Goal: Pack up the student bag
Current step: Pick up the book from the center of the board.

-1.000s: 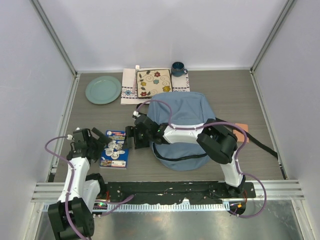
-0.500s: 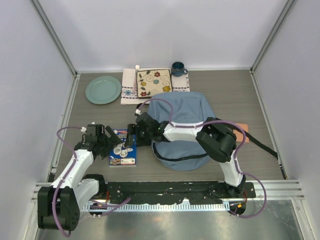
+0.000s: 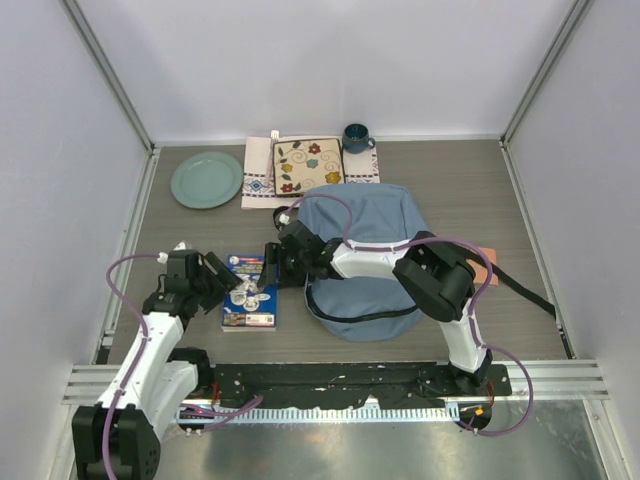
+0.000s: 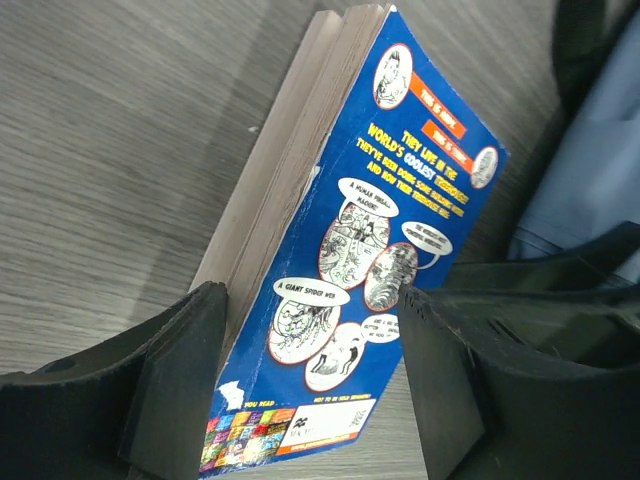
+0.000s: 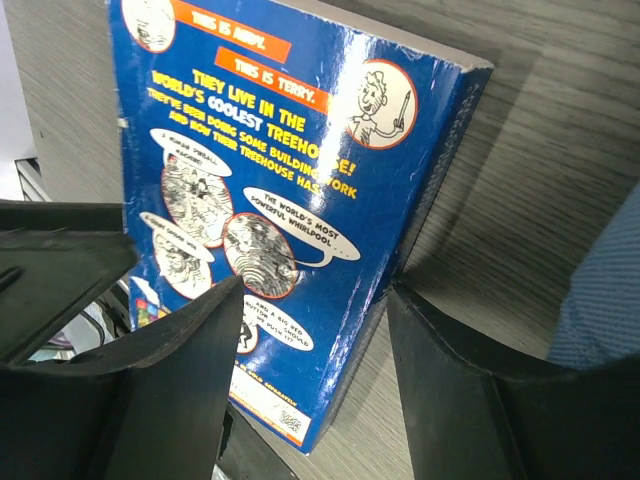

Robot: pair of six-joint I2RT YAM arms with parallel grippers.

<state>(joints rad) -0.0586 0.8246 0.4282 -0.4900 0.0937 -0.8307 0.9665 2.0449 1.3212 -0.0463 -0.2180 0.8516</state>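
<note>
The light-blue student bag [image 3: 365,240] lies flat in the middle of the table. A blue paperback book [image 3: 250,293] lies just left of it. My left gripper [image 3: 228,284] is open at the book's left side. In the left wrist view [image 4: 310,295] its jaws stand either side of the book [image 4: 340,220], with the bag [image 4: 600,170] at the right edge. My right gripper [image 3: 270,268] is open at the book's far right corner. In the right wrist view [image 5: 315,290] its jaws straddle the spine side of the book [image 5: 280,170]. Bag fabric [image 5: 610,290] shows at the right.
A teal plate [image 3: 207,179], a white embroidered cloth mat [image 3: 258,175] with a floral square plate [image 3: 309,165] on it, and a dark blue mug [image 3: 356,138] stand at the back. An orange item [image 3: 486,256] and a black strap [image 3: 520,285] lie right of the bag.
My left gripper has moved right onto the book. The book has slid right, closer to the bag. My right gripper has shifted a little over the book's far corner.
</note>
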